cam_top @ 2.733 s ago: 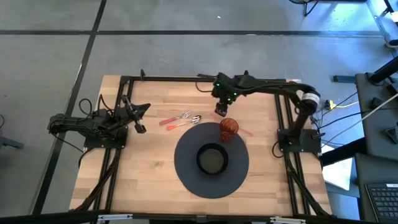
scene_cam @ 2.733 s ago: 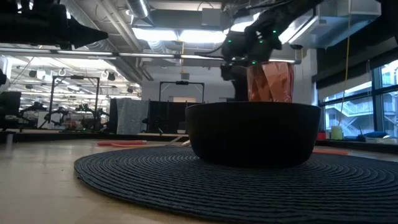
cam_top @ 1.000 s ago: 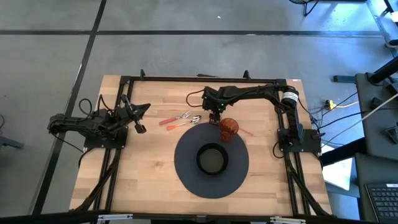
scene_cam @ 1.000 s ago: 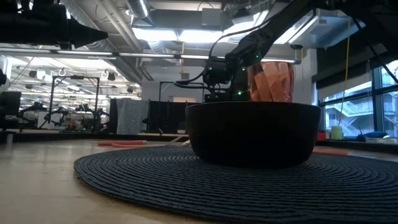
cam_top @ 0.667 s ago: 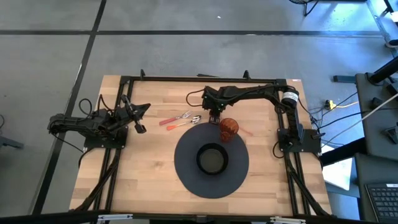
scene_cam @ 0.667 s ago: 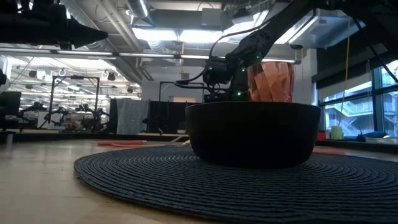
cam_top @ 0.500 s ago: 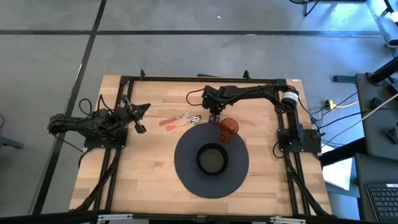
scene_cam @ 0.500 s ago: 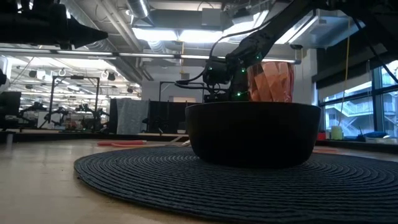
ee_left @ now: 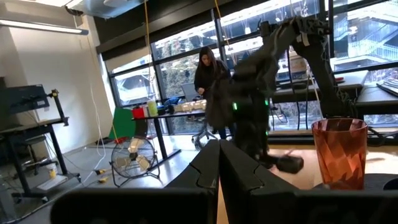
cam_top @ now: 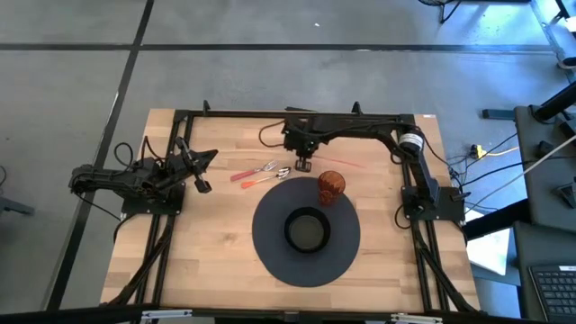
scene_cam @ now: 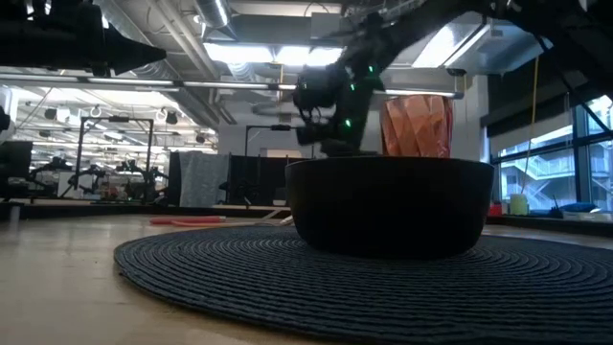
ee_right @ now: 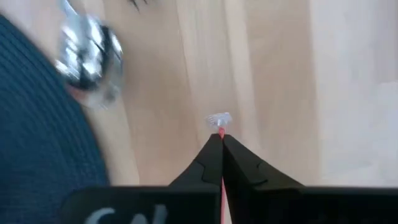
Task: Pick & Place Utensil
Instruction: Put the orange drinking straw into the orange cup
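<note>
My right gripper point(cam_top: 303, 165) hangs over the wood just beyond the far edge of the dark round mat point(cam_top: 270, 243). It is shut on a thin red-handled utensil point(cam_top: 346, 162) that trails toward the table's right. In the right wrist view a pale tip point(ee_right: 219, 118) pokes out past the shut fingertips. An orange faceted cup point(cam_top: 331, 186) stands on the mat's far part, and a black bowl point(cam_top: 306, 230) sits at its middle. My left gripper point(cam_top: 200, 184) rests shut at the table's left. My right gripper pinches the utensil's thin red shaft point(ee_right: 221, 140) between its two fingers, close to its pale end. The fingers point down from above. The rest of the utensil runs back under the wrist toward the table's right and appears lifted off the wood.
A fork and a spoon with orange handles point(cam_top: 261, 173) lie on the wood left of my right gripper; the spoon's bowl point(ee_right: 87, 53) lies at the mat's edge. A black frame point(cam_top: 270, 113) borders the table. Beyond the table a person point(ee_left: 208, 78) stands at desks.
My right gripper has come down and swung a little toward the table's left, away from the cup. The red utensil has left its place on the wood beside the cup and has come along with the gripper.
</note>
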You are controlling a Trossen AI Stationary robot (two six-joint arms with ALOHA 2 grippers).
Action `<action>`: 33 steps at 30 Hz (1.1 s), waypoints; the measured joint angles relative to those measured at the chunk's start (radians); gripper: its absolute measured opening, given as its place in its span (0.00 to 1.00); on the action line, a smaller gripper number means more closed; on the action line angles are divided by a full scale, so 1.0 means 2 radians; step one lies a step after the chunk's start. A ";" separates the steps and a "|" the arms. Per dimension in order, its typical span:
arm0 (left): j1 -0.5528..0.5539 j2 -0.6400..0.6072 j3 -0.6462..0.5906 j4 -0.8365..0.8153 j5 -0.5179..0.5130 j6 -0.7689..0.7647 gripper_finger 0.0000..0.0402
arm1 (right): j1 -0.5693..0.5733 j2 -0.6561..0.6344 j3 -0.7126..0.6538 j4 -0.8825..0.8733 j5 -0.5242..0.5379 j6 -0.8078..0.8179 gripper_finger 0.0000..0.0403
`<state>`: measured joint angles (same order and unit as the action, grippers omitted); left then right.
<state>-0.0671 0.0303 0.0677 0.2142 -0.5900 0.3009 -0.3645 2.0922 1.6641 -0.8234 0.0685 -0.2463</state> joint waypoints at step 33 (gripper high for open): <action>0.000 0.000 0.000 -0.001 0.004 -0.015 0.01 | 0.121 -0.158 0.321 -0.166 0.090 -0.001 0.00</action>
<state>-0.0673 0.0299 0.0677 0.2117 -0.5816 0.2713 -0.1230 1.7761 2.3062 -1.1552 0.2483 -0.2483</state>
